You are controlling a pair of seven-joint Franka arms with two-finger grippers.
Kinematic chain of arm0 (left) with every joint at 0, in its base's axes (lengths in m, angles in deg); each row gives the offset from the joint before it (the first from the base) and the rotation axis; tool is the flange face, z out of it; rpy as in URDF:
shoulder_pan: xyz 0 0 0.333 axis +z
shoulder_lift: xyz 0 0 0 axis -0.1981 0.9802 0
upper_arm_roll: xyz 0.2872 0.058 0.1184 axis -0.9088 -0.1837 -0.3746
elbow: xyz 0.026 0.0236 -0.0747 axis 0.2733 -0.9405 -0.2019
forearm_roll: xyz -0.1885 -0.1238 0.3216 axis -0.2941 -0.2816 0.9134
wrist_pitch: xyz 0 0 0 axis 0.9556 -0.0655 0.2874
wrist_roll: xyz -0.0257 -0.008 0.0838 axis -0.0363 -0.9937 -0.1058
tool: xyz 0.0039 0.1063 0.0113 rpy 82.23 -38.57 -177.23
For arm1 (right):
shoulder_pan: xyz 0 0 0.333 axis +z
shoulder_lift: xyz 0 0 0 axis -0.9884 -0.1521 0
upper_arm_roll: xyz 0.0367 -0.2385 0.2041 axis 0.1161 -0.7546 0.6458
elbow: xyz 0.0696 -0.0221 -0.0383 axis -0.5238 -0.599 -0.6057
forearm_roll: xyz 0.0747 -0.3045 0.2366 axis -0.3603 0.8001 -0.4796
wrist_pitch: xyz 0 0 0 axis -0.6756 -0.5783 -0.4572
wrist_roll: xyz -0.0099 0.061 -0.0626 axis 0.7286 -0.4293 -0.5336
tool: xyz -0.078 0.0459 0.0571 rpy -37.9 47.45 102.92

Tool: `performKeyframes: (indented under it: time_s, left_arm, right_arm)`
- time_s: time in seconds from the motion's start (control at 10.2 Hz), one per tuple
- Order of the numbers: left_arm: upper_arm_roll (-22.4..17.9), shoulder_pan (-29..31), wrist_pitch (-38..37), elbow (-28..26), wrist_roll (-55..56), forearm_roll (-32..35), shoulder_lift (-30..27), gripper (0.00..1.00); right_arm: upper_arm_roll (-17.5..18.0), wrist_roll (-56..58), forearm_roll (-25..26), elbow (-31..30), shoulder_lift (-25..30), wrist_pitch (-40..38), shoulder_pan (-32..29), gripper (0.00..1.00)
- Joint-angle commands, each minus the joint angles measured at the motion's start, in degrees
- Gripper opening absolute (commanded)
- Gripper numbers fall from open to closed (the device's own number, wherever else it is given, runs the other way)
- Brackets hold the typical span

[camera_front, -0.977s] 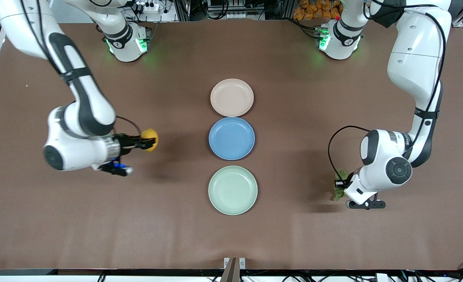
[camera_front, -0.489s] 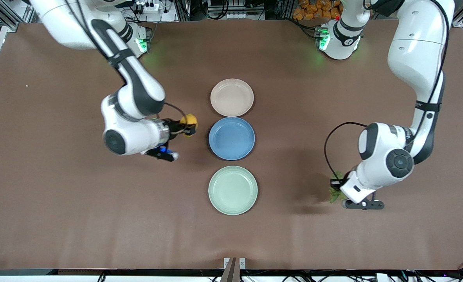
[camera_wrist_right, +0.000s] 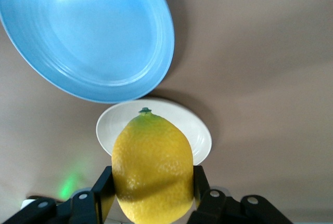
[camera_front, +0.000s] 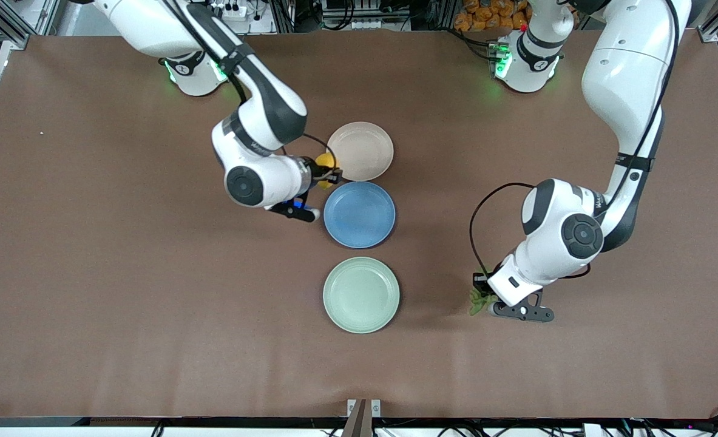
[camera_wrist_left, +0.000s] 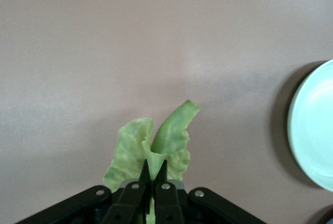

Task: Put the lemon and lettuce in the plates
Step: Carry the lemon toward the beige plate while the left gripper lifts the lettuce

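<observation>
Neither item is resting in a plate yet. The right end effector is pinching the small yellow oval lemon at the pale beige-pink round plate's rim. The left end effector is clamping the wrinkly green lettuce leaf over bare table, the pale mint-green round plate lying well apart from it

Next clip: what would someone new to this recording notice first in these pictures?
Three plates in a row mid-table: beige-pink plate farthest from the front camera, blue plate in the middle, mint green plate nearest. The right gripper grips a bright yellow lemon at the beige-pink plate's rim. The left gripper pinches a lettuce leaf above bare table beside the mint green plate.
</observation>
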State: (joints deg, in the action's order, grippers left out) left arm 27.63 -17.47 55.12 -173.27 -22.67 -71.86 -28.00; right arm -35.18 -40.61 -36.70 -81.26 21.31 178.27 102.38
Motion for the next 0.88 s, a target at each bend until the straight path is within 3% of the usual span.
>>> performKeyframes:
  time_s: [0.0, 0.29, 0.59, 0.78]
  left_arm:
    - [0.2, -1.9, 3.5, -0.3, 4.2, 0.2, 0.1, 0.00]
    - [0.2, -4.5, 7.6, 0.1, 10.4, 0.1, 1.2, 0.00]
    - [0.2, -6.2, 13.8, 0.1, 13.5, -0.8, 2.4, 0.00]
    - [0.2, -7.7, 19.0, 0.1, 13.7, -3.4, 4.0, 0.00]
  right_arm:
    - [-0.5, -5.9, -0.2, -2.0, 1.5, 1.1, 4.3, 0.00]
    - [-0.6, -10.4, 3.5, -3.5, 0.3, 6.3, 8.8, 0.00]
    - [-0.6, -10.9, 3.6, -6.0, -1.0, 13.7, 10.5, 0.00]
    - [-0.6, -11.0, 3.6, -6.7, -2.2, 14.7, 11.7, 0.00]
